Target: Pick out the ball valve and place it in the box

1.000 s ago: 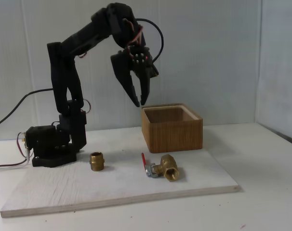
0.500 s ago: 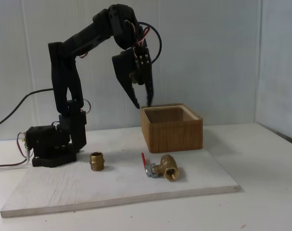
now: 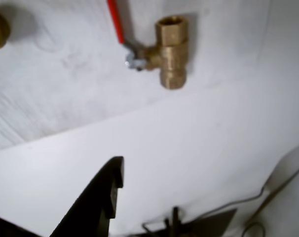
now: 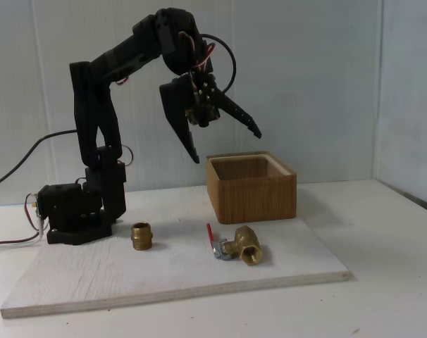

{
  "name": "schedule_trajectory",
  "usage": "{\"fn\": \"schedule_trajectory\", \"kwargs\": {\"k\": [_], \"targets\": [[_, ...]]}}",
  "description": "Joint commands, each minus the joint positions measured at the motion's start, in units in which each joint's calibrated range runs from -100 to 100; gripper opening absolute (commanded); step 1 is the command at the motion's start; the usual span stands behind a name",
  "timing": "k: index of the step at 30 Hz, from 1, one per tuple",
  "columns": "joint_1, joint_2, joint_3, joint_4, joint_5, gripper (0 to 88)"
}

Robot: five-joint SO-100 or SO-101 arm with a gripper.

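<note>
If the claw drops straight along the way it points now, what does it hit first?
Probably the bare pale wooden board, short of the brass red-handled ball valve. The open claw aims down; depth is unclear.

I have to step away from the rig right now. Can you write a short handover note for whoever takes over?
Tool: open, empty, raised in the air above the box's left side in the fixed view.
Valve: lying on the white board, in front of the box, red lever pointing up and left. Untouched.
Box: at the back of the board; nothing shows inside it from this angle.
Brass nipple: on the board left of the valve; leave it.
Done: nothing yet.
Left: lower onto the valve, grip it, carry it over the box, release.
</note>
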Motion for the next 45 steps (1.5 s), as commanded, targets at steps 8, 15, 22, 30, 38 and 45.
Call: {"fn": "schedule_trajectory", "kwargs": {"k": [8, 15, 22, 30, 38, 45], "targets": [[-0.1, 0.2, 1.6, 0.3, 0.3, 46.3], [-0.1, 0.0, 12.2, -9.6, 0.3, 46.3], [0.3, 0.1, 18.2, -15.3, 0.4, 46.3], [0.2, 0.1, 26.4, -22.6, 2.4, 46.3], [0.3, 0.1, 31.5, -31.3, 2.4, 46.3], [0.3, 0.1, 34.6, -35.3, 2.5, 46.3]]}}
